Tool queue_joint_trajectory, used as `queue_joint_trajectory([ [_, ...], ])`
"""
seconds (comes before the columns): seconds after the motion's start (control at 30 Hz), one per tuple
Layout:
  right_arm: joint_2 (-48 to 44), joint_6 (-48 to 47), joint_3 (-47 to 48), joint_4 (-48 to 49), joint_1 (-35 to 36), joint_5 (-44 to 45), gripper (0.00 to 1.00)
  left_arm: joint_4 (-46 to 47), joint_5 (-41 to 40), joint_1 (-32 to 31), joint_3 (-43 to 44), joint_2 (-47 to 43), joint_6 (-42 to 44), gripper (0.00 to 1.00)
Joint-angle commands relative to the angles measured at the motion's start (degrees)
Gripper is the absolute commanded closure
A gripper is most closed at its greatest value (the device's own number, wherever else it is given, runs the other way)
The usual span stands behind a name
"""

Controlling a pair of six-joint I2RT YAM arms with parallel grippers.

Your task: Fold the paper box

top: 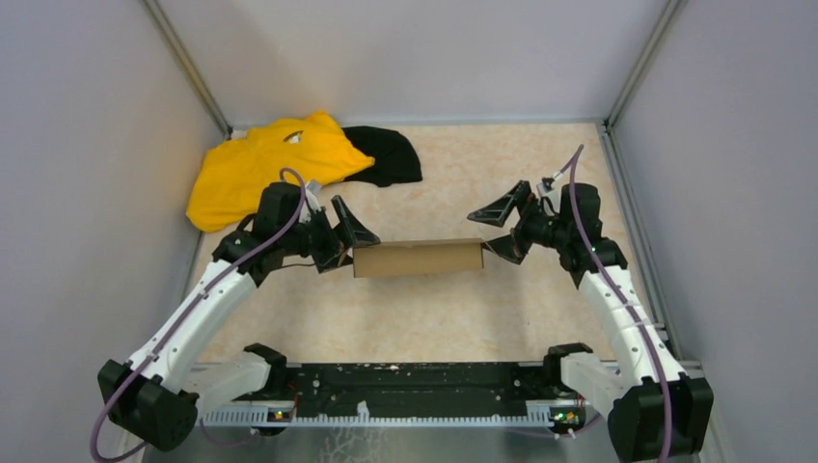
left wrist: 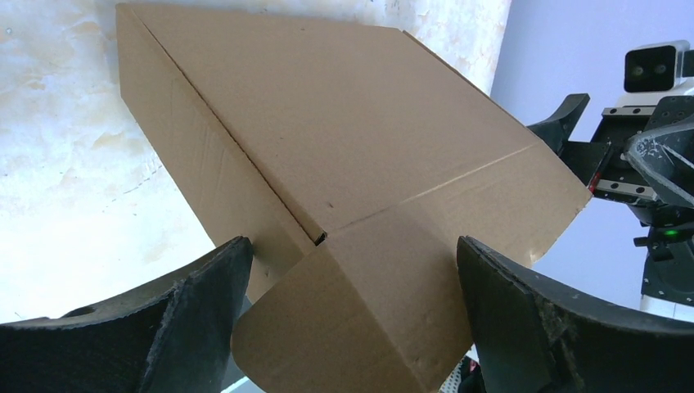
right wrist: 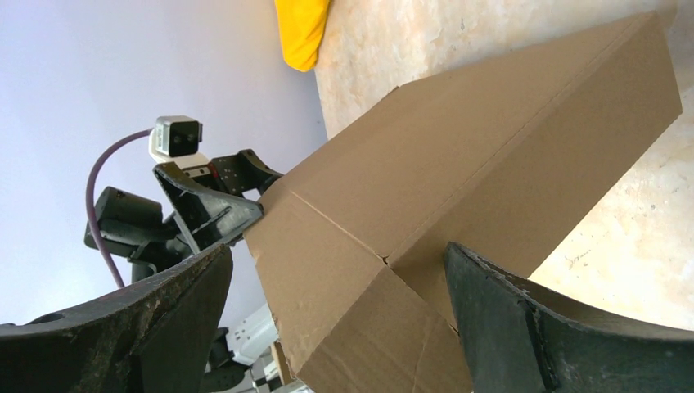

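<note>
The paper box (top: 417, 258) is a shallow, closed brown cardboard box standing upright in the middle of the table. My left gripper (top: 352, 249) is at its left end and open wide. In the left wrist view the box (left wrist: 344, 123) has its end flap between the spread fingers of that gripper (left wrist: 348, 262). My right gripper (top: 482, 231) is at the right end, also open wide. The right wrist view shows the box (right wrist: 491, 139) with its corner between the two fingers of the right gripper (right wrist: 335, 262). Neither gripper visibly clamps the cardboard.
A yellow cloth (top: 265, 164) and a black cloth (top: 391, 154) lie at the back left, behind the left arm. Grey walls close the table in on the left, right and back. The arm bases and a black rail (top: 415, 386) sit along the near edge.
</note>
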Motion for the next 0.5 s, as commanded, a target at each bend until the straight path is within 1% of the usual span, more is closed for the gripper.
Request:
queue_joint_trajectory([
  [0.0, 1.3, 3.9, 2.5, 5.8, 0.9, -2.4, 0.01, 1.5, 5.2, 1.4, 1.2, 1.6, -1.5, 0.01],
  [0.47, 7.1, 5.9, 0.2, 12.4, 0.9, -3.1, 0.01, 5.2, 9.8, 5.6, 1.5, 7.1, -1.3, 0.01],
])
